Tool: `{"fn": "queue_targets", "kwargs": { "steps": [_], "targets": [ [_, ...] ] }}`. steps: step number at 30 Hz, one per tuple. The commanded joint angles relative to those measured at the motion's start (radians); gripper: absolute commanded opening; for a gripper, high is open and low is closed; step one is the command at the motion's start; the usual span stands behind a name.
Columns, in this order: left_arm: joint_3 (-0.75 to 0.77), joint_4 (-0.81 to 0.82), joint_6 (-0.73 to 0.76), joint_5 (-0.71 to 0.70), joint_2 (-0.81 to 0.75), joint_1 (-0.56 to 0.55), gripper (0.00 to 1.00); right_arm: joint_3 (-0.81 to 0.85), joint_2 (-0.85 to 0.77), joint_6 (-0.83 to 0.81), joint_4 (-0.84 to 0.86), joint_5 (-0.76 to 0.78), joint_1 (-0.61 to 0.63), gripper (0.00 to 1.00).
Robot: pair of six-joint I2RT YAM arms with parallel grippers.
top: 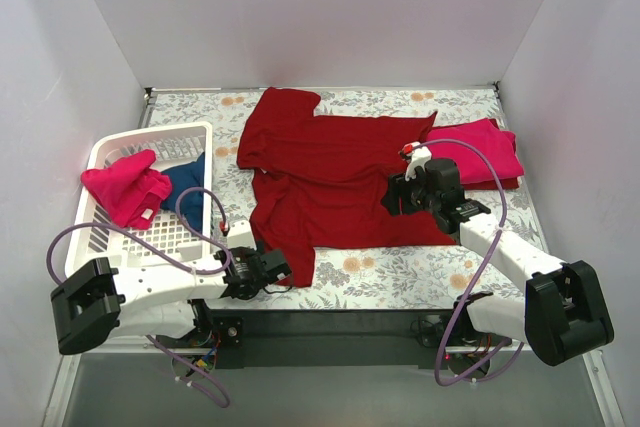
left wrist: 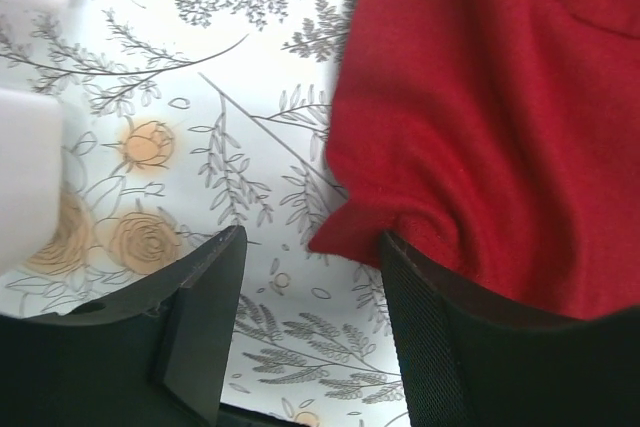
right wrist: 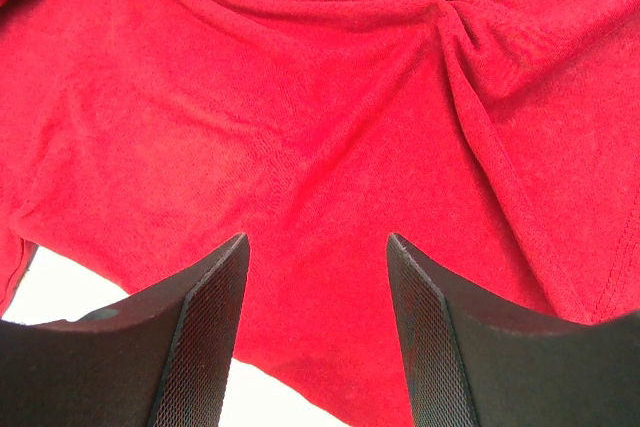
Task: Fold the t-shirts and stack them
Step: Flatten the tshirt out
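Note:
A large dark red t-shirt (top: 335,172) lies spread and partly folded in the middle of the table. A folded pinkish-red t-shirt (top: 480,152) lies at the right. Another pinkish-red t-shirt (top: 125,187) and a navy blue one (top: 187,179) lie in the basket. My left gripper (top: 283,269) is open at the dark red shirt's near left corner (left wrist: 480,127), its right finger (left wrist: 440,337) touching the hem. My right gripper (top: 392,193) is open just above the shirt's right side (right wrist: 300,117), holding nothing.
A white slatted plastic basket (top: 120,242) stands at the left, close to my left arm. The table has a floral cloth (top: 390,272). White walls close in the back and both sides.

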Motion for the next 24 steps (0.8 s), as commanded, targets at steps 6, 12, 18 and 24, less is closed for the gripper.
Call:
{"fn": "queue_targets", "kwargs": {
  "steps": [6, 12, 18, 24],
  "targets": [
    [-0.016, 0.049, -0.334, 0.023, -0.055, -0.003, 0.49, -0.001, 0.02, -0.011, 0.035, -0.011, -0.002, 0.52],
    [-0.071, 0.072, -0.348, 0.013, -0.095, -0.003, 0.48, 0.005, 0.041, -0.011, 0.036, -0.014, -0.002, 0.52],
    [-0.095, 0.11, -0.336, 0.021, -0.092, -0.003, 0.34, 0.006, 0.054, -0.012, 0.038, -0.015, 0.0, 0.52],
    [-0.096, 0.181, -0.291, 0.01, -0.086, -0.003, 0.08, 0.002, 0.025, -0.015, 0.033, 0.011, 0.0, 0.52]
  ]
}}
